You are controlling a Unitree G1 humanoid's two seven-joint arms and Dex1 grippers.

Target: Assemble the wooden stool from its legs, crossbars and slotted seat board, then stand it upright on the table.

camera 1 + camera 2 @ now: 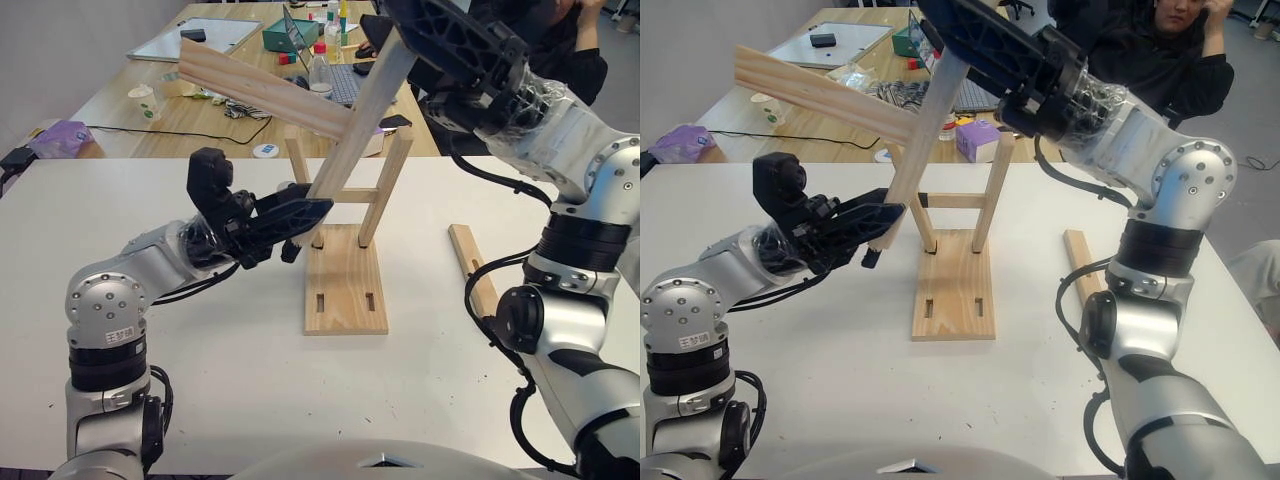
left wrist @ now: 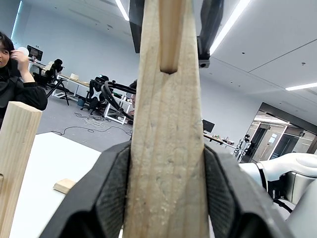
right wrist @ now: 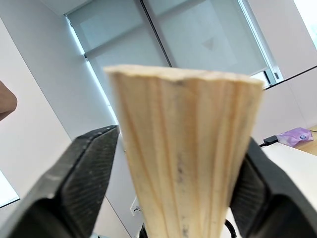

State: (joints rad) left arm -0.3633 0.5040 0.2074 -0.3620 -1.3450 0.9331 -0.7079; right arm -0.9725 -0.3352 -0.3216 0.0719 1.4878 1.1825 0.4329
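Looks like an open-plan office doubling as a robotics lab — white bench (image 1: 250, 350) up front, and a wooden desk (image 1: 190, 115) behind it with a laptop (image 1: 340, 82), a cable (image 1: 180, 132) and a cup (image 1: 147, 102). Strip lights (image 2: 301, 87) on the ceiling, office chairs (image 2: 63, 89), a monitor (image 2: 34, 51) — plus roller blinds (image 3: 198, 44) on the windows.

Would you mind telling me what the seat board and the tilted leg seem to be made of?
The seat board looks like pale bare wood, possibly pine: straight grain, matte surface. The leg looks the same light wood; the wrist views show rough, fibrous grain, apparently unvarnished.
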